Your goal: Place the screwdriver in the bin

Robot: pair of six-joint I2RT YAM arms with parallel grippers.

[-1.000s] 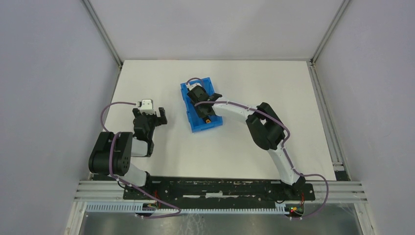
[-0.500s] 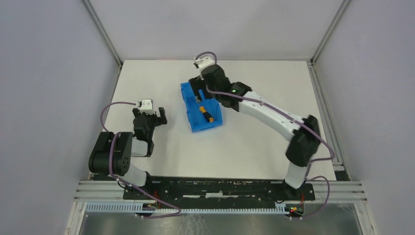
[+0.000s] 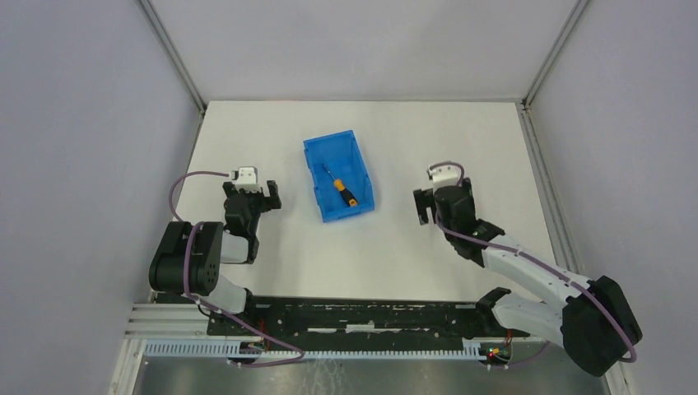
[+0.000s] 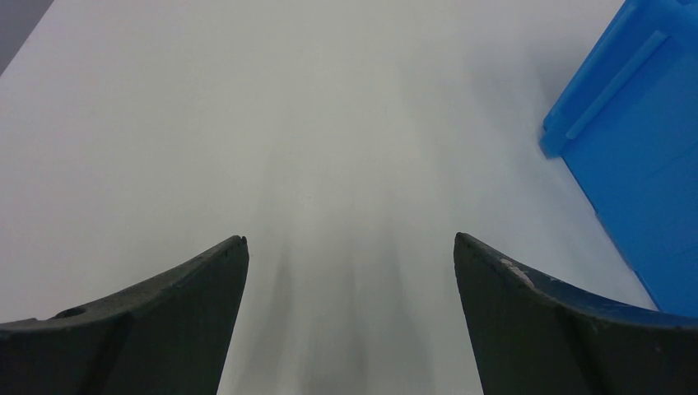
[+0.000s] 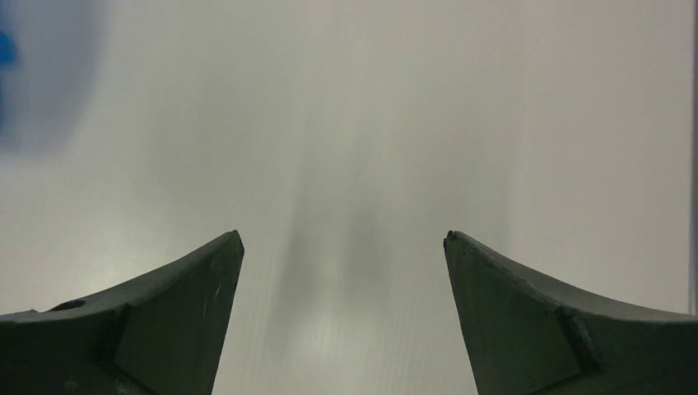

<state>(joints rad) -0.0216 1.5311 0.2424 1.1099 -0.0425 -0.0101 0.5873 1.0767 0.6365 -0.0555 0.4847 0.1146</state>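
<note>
Both spread wide, empty, left fingers [image 4: 169, 309], right fingers [image 5: 169, 309]

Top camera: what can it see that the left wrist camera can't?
Only the top camera shows the screwdriver lying inside the bin. It also shows the right gripper, open and away from the bin.

Only the left wrist camera shows the bin's outside wall up close, with its inside hidden.

Both show the blue bin, the white table and the open left gripper.
</note>
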